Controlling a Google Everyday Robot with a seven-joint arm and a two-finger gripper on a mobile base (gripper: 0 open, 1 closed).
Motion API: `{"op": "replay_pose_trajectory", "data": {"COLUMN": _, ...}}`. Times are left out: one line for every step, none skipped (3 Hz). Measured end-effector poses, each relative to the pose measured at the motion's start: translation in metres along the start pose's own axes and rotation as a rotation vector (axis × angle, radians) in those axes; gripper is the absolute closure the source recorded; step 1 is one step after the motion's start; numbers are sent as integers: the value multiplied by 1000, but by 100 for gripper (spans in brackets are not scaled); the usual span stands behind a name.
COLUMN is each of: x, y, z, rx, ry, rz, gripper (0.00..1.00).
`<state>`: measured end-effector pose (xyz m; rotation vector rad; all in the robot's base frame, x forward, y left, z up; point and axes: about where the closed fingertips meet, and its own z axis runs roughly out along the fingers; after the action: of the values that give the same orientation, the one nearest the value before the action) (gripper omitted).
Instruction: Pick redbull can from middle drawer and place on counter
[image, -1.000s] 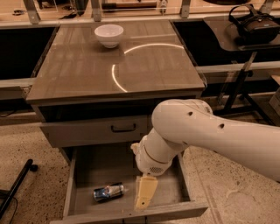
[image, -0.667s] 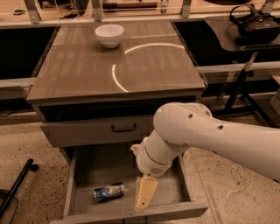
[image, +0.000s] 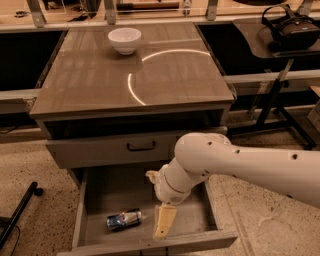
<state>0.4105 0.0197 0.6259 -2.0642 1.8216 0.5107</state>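
Since a second ago my arm (image: 240, 162) has eased a little leftward and lower over the open drawer (image: 80, 210), while the can (image: 124, 220) has not shifted at all. It lies on its side on the drawer floor, towards the front left, with its long axis running roughly left to right. My gripper (image: 164, 222) hangs inside the drawer just right of the can, close beside its right end but not touching it, its tan tip pointing down at the floor near the front wall. I cannot tell whether it is released or clenched; it holds nothing. The arm comes in from the right edge of the view as a thick white link, bends at a rounded joint in front of the closed drawer with the black handle (image: 140, 146), and turns down through a white wrist into the open drawer. That joint hides the right part of the closed drawer's front. The counter (image: 100, 80) above carries a white bowl (image: 124, 40) near its back edge, and a bright curved reflection runs across its glossy top.
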Motion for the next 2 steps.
{"op": "replay_pose_trajectory", "data": {"x": 6, "y": -12, "z": 31, "rx": -23, "ry": -30, "rz": -4, "gripper": 0}}
{"op": "replay_pose_trajectory", "data": {"x": 7, "y": -40, "z": 97, "rx": -40, "ry": -83, "rz": 40, "gripper": 0}}
